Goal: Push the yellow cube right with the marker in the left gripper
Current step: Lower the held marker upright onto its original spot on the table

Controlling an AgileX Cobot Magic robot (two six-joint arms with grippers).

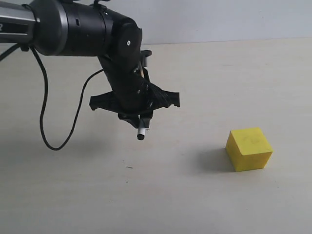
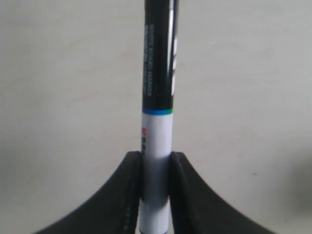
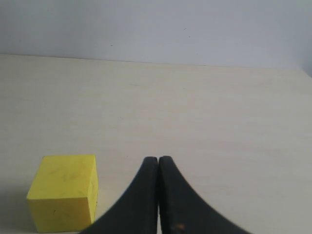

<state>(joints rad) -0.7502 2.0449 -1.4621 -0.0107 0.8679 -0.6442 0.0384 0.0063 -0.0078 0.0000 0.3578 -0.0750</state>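
My left gripper [image 1: 139, 118] hangs above the pale table, left of centre in the exterior view, shut on the marker [image 1: 142, 131]. The marker's black end points down and floats above the surface. In the left wrist view the two black fingers [image 2: 187, 195] clamp the white barrel of the marker [image 2: 157, 141], whose black cap runs beyond them. The yellow cube [image 1: 249, 148] rests on the table well to the right of the marker and apart from it. My right gripper [image 3: 158, 160] is shut on nothing, with the yellow cube [image 3: 63, 197] beside it in the right wrist view.
A black cable [image 1: 46, 112] loops down from the left arm on the left side. The pale table [image 1: 161, 200] meets a light wall [image 1: 219, 19] at the back.
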